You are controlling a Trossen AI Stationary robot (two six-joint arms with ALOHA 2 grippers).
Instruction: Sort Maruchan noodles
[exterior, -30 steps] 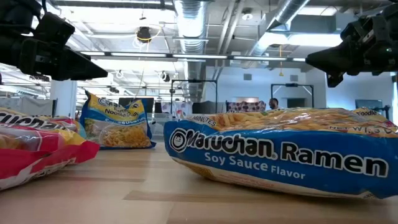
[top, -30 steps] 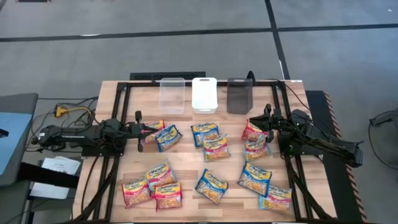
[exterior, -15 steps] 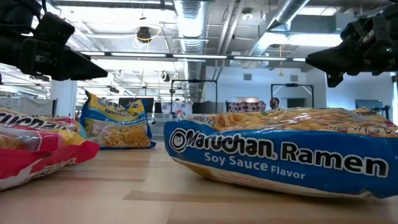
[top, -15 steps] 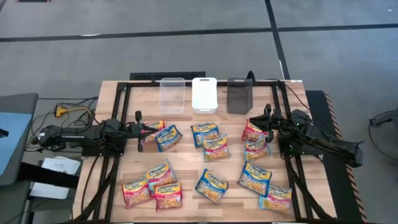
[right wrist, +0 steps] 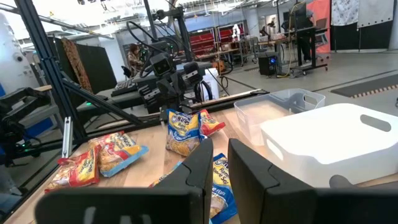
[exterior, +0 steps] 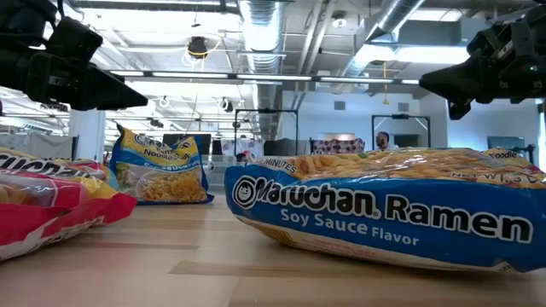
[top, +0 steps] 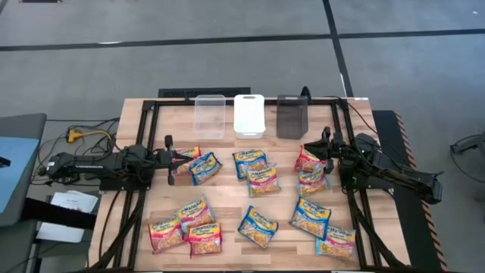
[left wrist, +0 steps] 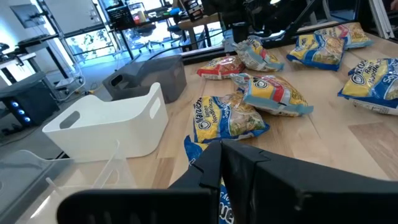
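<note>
Glossy, crinkly plastic Maruchan noodles [top: 258, 226] lie on a smooth, pale wood counter [top: 227, 208]; the bins are clear [top: 210, 115], matt white [top: 248, 114] and dark grey [top: 291, 116] plastic.

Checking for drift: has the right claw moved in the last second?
No. In the high view the right claw sits at the same spot beside the dark grey bin as before.

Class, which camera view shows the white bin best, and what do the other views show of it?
The left wrist view: the white bin stands left of centre, handle cut-out visible. The high view shows only its top; the right wrist view shows most of it; the low view does not show it.
</note>
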